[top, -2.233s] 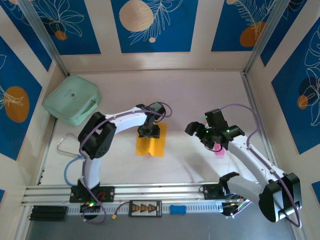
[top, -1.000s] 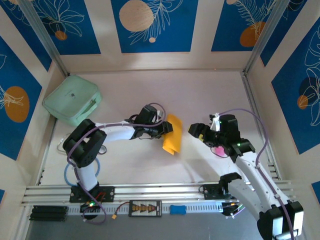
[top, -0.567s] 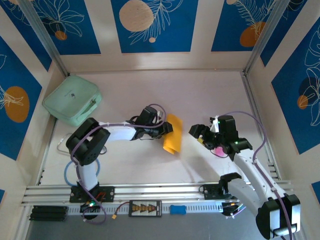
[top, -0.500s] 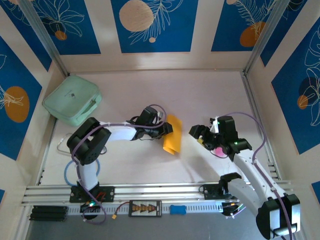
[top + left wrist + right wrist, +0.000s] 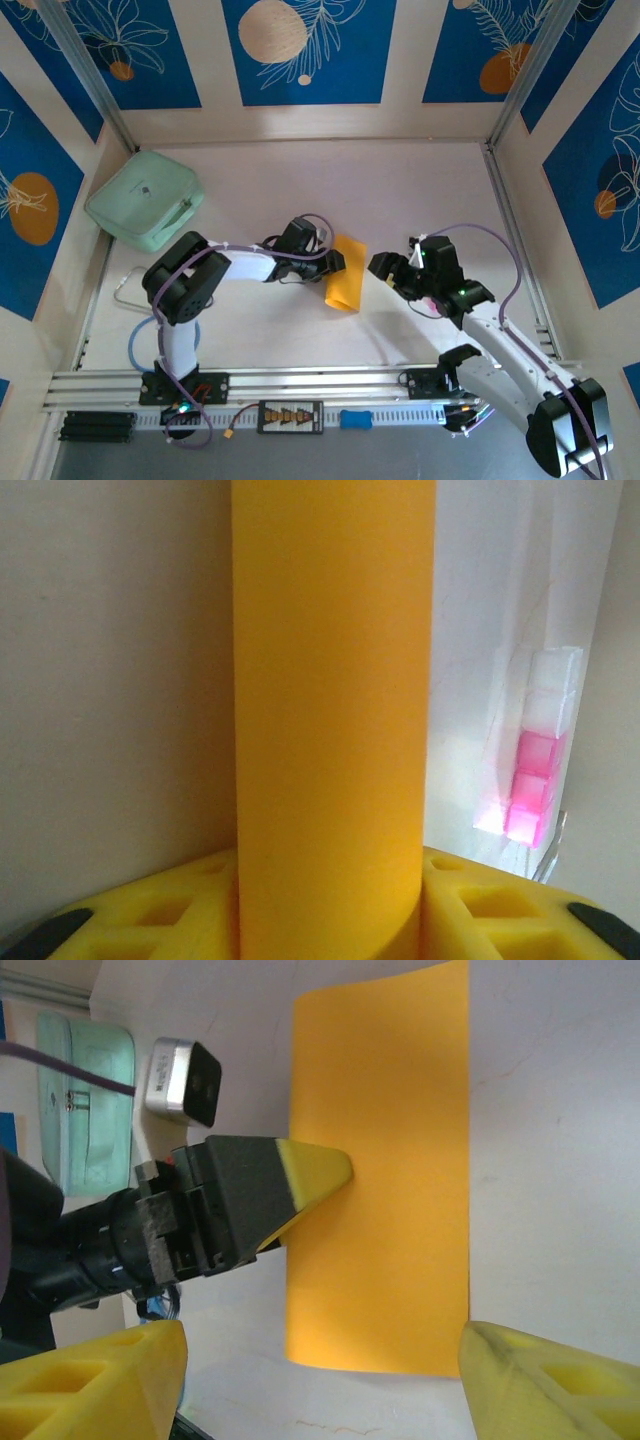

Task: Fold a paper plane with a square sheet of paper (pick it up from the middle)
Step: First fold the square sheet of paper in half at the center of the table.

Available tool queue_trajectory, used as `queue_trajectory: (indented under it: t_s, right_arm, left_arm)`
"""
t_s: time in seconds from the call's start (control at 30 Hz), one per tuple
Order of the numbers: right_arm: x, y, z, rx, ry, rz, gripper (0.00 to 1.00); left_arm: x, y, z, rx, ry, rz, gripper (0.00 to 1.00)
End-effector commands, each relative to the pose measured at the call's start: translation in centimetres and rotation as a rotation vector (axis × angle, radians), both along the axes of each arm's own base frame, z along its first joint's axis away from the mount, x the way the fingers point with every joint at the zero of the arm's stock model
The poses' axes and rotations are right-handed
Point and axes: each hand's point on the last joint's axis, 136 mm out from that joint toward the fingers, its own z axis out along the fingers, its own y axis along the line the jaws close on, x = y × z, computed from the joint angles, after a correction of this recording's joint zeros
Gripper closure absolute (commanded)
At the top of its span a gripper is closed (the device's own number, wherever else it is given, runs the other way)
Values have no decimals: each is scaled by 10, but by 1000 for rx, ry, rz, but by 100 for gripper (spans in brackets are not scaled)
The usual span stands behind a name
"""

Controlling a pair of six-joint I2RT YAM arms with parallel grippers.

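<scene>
In the top view the square sheet of paper point(image 5: 345, 282) sits near the middle of the counter point(image 5: 400, 190). It appears as a narrow orange-yellow oblong, its long axis running roughly from 12 to 6 o'clock and leaning slightly. The left pincer point(image 5: 335, 262) meets it from the 9 o'clock side and is clamped on its upper half. In the right wrist view one yellow-tipped finger point(image 5: 310, 1175) of that pincer presses flat on the sheet's face. The left wrist view has the paper rising as a smooth curved band from between the foam pads point(image 5: 480, 925) at 6 o'clock. Whether the sheet's lower edge touches the counter cannot be told.

The right pincer point(image 5: 385, 270) is at 3 o'clock of the paper, just beside it and apart from it. Its jaws stand wide apart and grip nothing, and in its own camera the sheet lies between the two foam tips.

A small pink and white blocky object point(image 5: 538, 765) lies on the counter beyond the paper, at 3 o'clock in the left wrist view. A mint-green case point(image 5: 145, 200) rests at 10 o'clock on the counter, well apart from the sheet.
</scene>
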Motion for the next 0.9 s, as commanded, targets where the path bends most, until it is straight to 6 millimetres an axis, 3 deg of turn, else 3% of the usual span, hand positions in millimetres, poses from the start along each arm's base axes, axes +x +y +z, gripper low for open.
queue_trajectory:
  t_s: [0.0,0.57,0.87]
  right_arm:
    - [2,2,-4,27,5,-29,28]
    - [4,21,-19,31,84,57,28]
    - [6,37,-28,42,106,99,33]
  left_arm:
    - [2,14,-10,75,-20,-13,52]
    - [2,35,3,254,-107,-91,40]
    - [9,47,5,290,-124,-72,49]
